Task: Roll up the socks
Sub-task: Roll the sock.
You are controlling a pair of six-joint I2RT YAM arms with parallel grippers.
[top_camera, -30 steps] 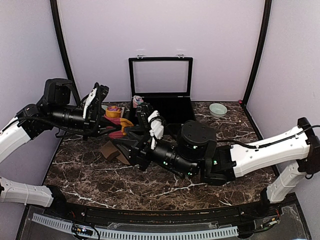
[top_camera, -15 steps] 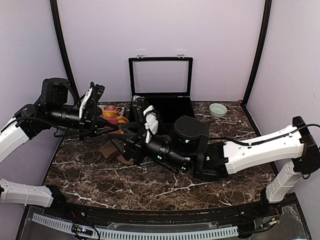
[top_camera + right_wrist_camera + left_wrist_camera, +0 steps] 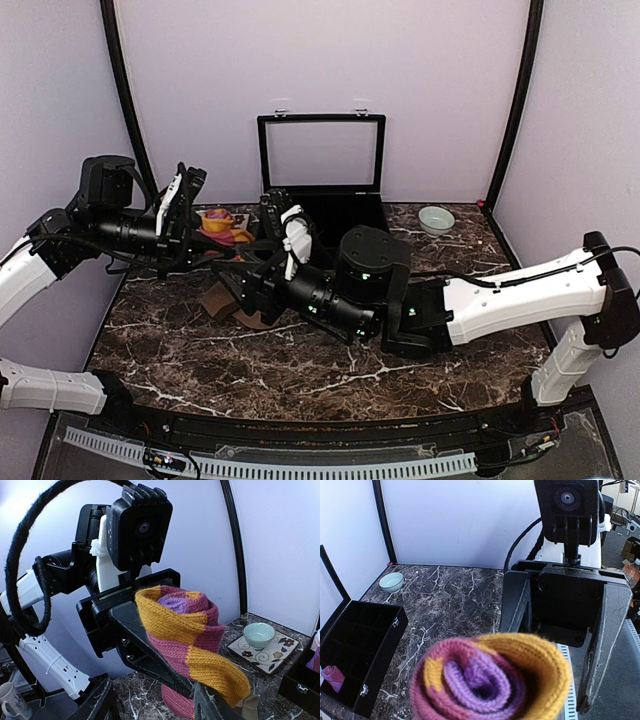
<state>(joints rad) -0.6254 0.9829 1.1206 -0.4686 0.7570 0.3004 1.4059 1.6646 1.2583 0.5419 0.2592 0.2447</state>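
Note:
My left gripper [image 3: 225, 238] is shut on the rolled red-maroon sock [image 3: 222, 222], held above the table's back left. The left wrist view shows this sock end-on [image 3: 485, 680] as a purple, maroon and orange spiral that hides my own fingers. From the right wrist it is a standing roll [image 3: 187, 645], and its orange cuff [image 3: 215, 672] is pulled out sideways. My right gripper [image 3: 240, 275] faces it closely and is open, fingers [image 3: 607, 630] wide apart and the cuff end outside them. The tan-brown sock [image 3: 222, 300] lies flat on the marble beneath.
A black compartment box [image 3: 345, 215] with its lid raised stands at the back middle, with a pink-purple bundle [image 3: 332, 676] inside. A pale green bowl [image 3: 435, 218] sits back right. Another small bowl [image 3: 258, 634] rests on a patterned tile [image 3: 277, 655] at the back left.
My right arm has drifted a little left and back, and the sock roll has hardly moved. The right gripper stayed close on it. Neither grip has changed.

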